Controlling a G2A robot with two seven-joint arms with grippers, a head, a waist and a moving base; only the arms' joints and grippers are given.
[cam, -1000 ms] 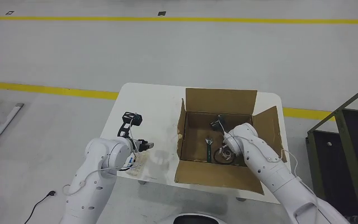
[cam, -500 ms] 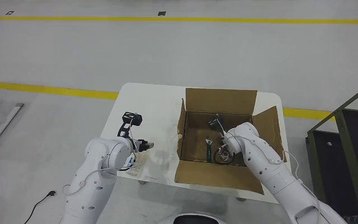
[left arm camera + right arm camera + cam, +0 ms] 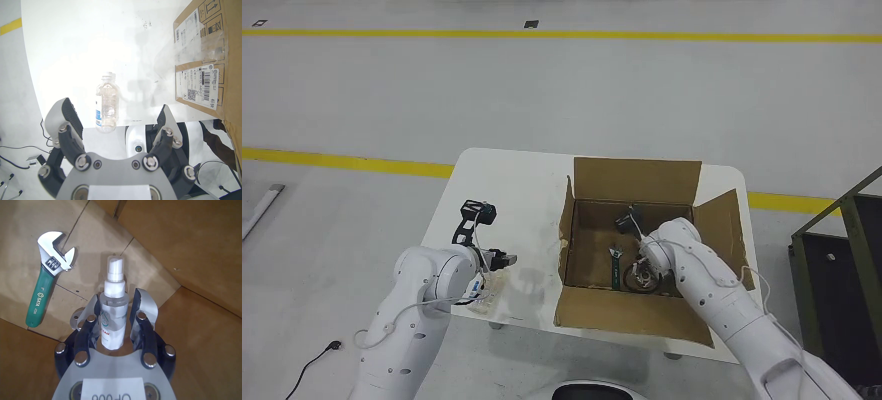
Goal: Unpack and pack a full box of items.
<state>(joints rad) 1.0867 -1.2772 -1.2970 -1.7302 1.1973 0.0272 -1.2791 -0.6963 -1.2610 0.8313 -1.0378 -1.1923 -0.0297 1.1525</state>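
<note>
Right wrist view: spray bottle between the open fingers low in the box

We see the right gripper (image 3: 116,294) closing around the spray bottle (image 3: 114,313), the clear body not yet pinched between its pads and the white nozzle pointing away toward the floor of the box (image 3: 189,247). Whether the nozzle touches the cardboard we cannot tell. The pads stand on either side of the bottle's label. Near it a wrench (image 3: 44,283) with a green handle lies flat on the box floor, apart from the bottle. A metal part (image 3: 74,317) peeks out from under one finger. Most of it is covered, so we cannot say what it is.

In the top view the right arm reaches down into the open box, which stands on the right half of the table (image 3: 512,170). The arm hides the spray bottle there, while the wrench stays plain beside it.

The left gripper (image 3: 116,106) hangs released, jaws wide, over the table's near edge on the robot's left of the box. Beyond it is a clear water bottle (image 3: 107,102), near that edge and well apart from the box. We cannot tell whether it stands or lies. In the left wrist view the box's side is cut off at the frame
</note>
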